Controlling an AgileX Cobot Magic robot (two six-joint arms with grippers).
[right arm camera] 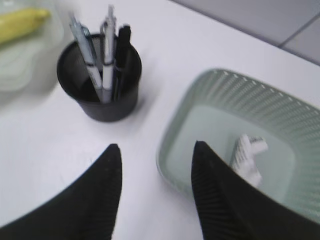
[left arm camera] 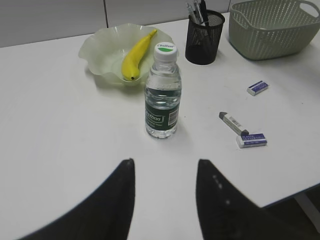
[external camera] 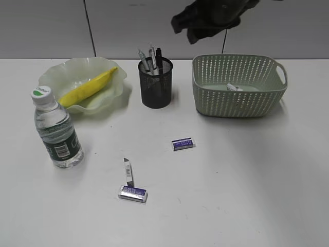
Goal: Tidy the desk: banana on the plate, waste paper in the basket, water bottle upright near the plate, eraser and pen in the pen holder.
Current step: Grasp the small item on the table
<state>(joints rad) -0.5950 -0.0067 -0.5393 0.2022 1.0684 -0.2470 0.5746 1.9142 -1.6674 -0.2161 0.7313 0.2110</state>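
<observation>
Banana (external camera: 88, 87), smooth bright yellow, lies curved across the plate (external camera: 61, 74).

Water bottle (left arm camera: 162, 100): white cap printed "C'estbon" with a green patch; dark green label repeats the same word beside a barcode. Erasers (external camera: 133, 193) (external camera: 183, 143): purple sleeves, white lettering illegible.

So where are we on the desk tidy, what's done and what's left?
Done: banana lies on the plate, waste paper is in the basket, water bottle stands upright near the plate, pens sit in the pen holder. In hand: nothing; both the left gripper and right gripper are open and empty. Left: two erasers on the desk.
</observation>
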